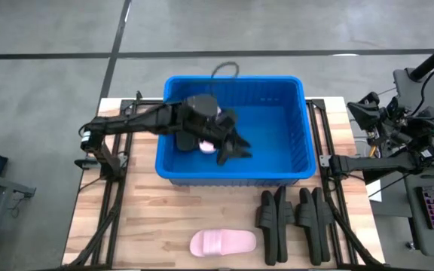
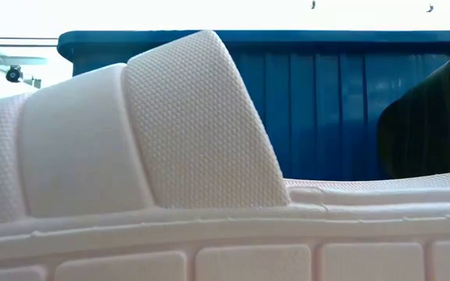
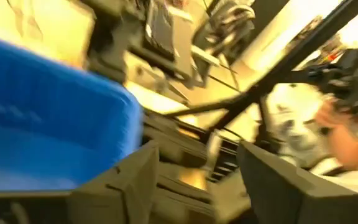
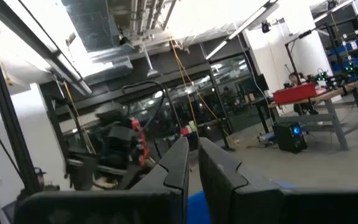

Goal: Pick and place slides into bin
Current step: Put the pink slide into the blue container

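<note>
Pale pink, one slide (image 1: 223, 242) lies on the wooden tabletop (image 1: 164, 218) near its front edge, black slides (image 1: 296, 218) just beside it. Behind them stands the blue bin (image 1: 304, 120), where the left pincer (image 1: 228, 147) hangs released above another pink slide (image 1: 206, 145). The right pincer (image 4: 193, 163), clenched empty, waits off the tabletop's right side.

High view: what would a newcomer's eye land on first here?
The bright blue bin at the table's far middle, with the left arm reaching over it and the left gripper hanging high above, fingers apart. Nearer the front edge lie a pale pink slide and, to its right, black slides packed side by side.
</note>
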Robot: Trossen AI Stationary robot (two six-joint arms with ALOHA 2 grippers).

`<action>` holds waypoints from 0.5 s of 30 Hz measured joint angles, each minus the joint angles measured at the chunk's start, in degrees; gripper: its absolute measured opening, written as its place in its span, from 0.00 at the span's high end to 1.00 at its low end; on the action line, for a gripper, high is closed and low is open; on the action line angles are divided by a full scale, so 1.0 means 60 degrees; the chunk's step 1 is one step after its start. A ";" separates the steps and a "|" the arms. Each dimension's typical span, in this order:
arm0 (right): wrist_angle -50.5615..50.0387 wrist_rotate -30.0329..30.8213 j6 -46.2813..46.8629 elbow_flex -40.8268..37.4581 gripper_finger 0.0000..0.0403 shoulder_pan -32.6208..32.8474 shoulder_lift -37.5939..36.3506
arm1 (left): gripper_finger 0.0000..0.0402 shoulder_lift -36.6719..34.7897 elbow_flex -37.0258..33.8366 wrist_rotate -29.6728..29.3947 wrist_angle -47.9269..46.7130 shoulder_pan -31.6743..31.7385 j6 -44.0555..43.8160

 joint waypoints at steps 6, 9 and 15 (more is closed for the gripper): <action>-0.0889 0.0001 -0.0004 -0.0004 0.93 -0.0002 0.0000 | 0.44 0.0068 -0.0254 -0.0006 -0.0178 -0.1172 -0.3086; -0.1222 0.0001 0.0000 -0.0004 0.93 -0.0002 0.0000 | 0.45 0.0087 -0.0577 -0.0010 -0.0364 -0.1775 -0.4814; -0.1542 0.0001 -0.0042 -0.0011 0.93 -0.0003 0.0000 | 0.48 0.0095 -0.1297 -0.0023 -0.1014 -0.2964 -0.8092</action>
